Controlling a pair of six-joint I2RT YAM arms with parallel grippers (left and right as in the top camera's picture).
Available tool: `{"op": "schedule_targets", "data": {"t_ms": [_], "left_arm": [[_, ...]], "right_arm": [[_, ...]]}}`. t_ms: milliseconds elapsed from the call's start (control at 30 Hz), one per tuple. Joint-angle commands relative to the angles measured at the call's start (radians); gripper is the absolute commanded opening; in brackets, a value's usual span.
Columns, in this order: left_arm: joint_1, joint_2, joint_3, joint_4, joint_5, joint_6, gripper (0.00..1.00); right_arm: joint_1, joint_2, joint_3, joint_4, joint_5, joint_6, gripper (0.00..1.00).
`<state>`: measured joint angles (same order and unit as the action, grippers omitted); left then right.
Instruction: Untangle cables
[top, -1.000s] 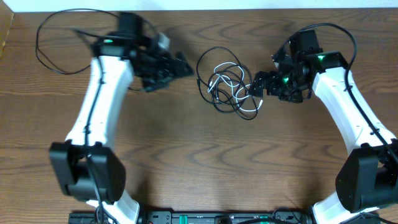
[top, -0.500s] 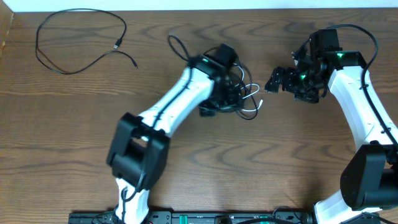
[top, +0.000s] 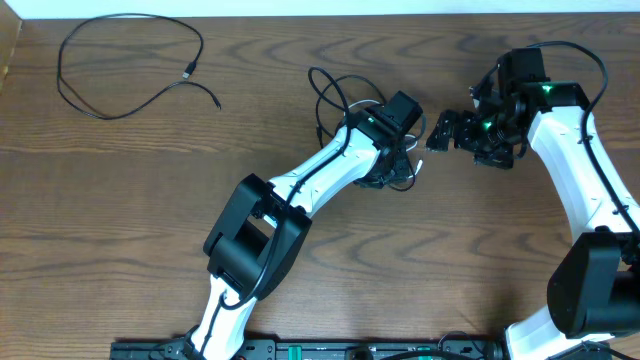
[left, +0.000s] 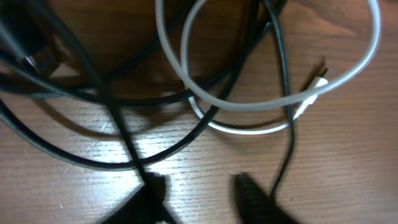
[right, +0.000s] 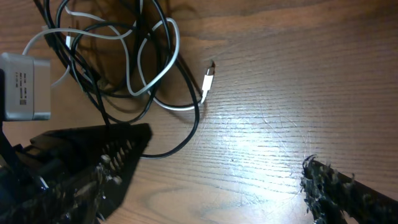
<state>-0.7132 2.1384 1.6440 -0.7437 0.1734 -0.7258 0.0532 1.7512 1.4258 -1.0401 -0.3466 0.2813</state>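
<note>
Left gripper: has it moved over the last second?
Yes. In the overhead view the left gripper swung right and slightly down, from beside the loose black cable at upper left to over the tangle at centre.

The left arm (top: 320, 175) and right arm (top: 580, 190) wear white shells over black joints — each with a green light (top: 545, 88) near the wrist. The right gripper (right: 227, 148) has black fingers (right: 93, 168), seemingly ribbed, though blurred.

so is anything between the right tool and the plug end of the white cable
Nothing visible does. In the right wrist view only brown wooden table shows between the open right tool and the plug end of the thin white cable. The left tool sits over the tangled thin black cables, off that line.
</note>
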Motion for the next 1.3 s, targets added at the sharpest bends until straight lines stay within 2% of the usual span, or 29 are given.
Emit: {"op": "schedule_targets", "data": {"t_ms": [0, 100, 267, 333, 533, 700, 933, 967, 1067, 1267], "left_arm": [[0.003, 0.008, -0.004, -0.011, -0.014, -0.005, 0.08], [0.011, -0.031, 0.005, -0.055, 0.054, 0.001, 0.07], [0.024, -0.16, 0.051, -0.111, 0.156, 0.101, 0.08], [0.029, -0.259, 0.053, -0.078, 0.218, 0.133, 0.07], [0.029, -0.486, 0.053, -0.001, 0.214, 0.194, 0.07], [0.03, -0.556, 0.053, 0.036, 0.193, 0.195, 0.07], [0.03, -0.609, 0.053, 0.198, 0.256, 0.194, 0.08], [0.033, -0.616, 0.053, 0.208, 0.257, 0.194, 0.08], [0.07, -0.654, 0.053, 0.225, 0.256, 0.194, 0.07], [0.217, -0.766, 0.053, 0.278, 0.257, 0.145, 0.07]], "right_arm": [[-0.006, -0.021, 0.018, -0.006, 0.0, 0.01, 0.99], [-0.007, -0.021, 0.018, -0.019, 0.0, 0.01, 0.99], [-0.006, -0.021, 0.018, -0.026, 0.0, 0.01, 0.99], [-0.006, -0.021, 0.018, -0.028, -0.005, 0.01, 0.99], [0.021, -0.021, 0.018, -0.013, -0.126, -0.041, 0.99], [0.085, -0.021, 0.018, 0.046, -0.238, -0.104, 0.99], [0.182, -0.019, 0.018, 0.136, -0.179, -0.101, 0.99], [0.19, -0.019, 0.018, 0.134, -0.143, -0.09, 0.98], [0.209, -0.01, 0.017, 0.089, -0.017, -0.042, 0.83], [0.208, -0.008, -0.045, 0.061, 0.067, -0.042, 0.77]]}}
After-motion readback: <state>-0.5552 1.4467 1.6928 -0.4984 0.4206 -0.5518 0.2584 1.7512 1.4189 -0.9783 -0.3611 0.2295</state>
